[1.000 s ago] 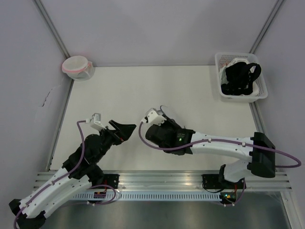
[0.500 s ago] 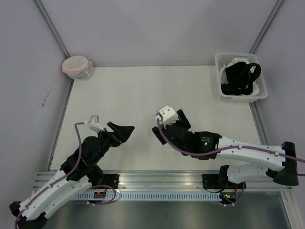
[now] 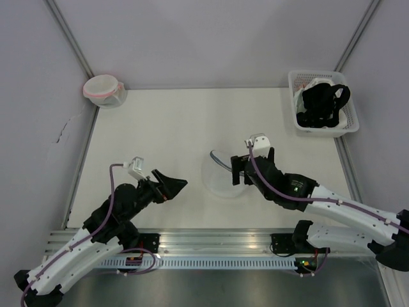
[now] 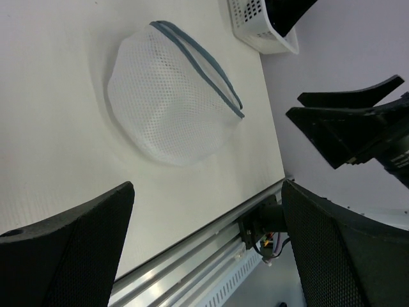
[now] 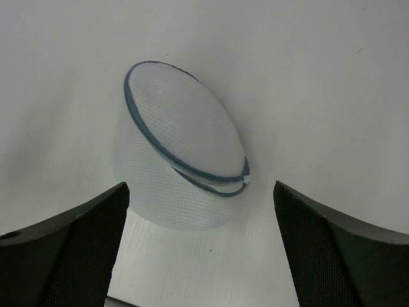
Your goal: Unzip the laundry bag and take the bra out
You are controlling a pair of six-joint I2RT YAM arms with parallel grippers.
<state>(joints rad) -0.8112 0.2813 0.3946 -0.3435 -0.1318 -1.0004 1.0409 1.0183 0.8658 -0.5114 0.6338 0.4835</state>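
My left tool (image 3: 174,185) and right tool (image 3: 236,170) both gape open and empty, the one laundry bag (image 3: 219,177) lying on the table (image 3: 160,121) between them and the one bra (image 3: 323,102) in the single basket (image 3: 324,72) at the far right.

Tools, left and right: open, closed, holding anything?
Left tool: open, empty.
Right tool: open, empty; round white mesh pouch with grey-blue rim lies ungripped.

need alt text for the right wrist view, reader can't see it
A round white mesh laundry bag with a dark blue rim sits on a white table, seen from above. The right arm's two black fingers fill the bottom corners, spread wide and holding nothing, with the bag between and beyond them.
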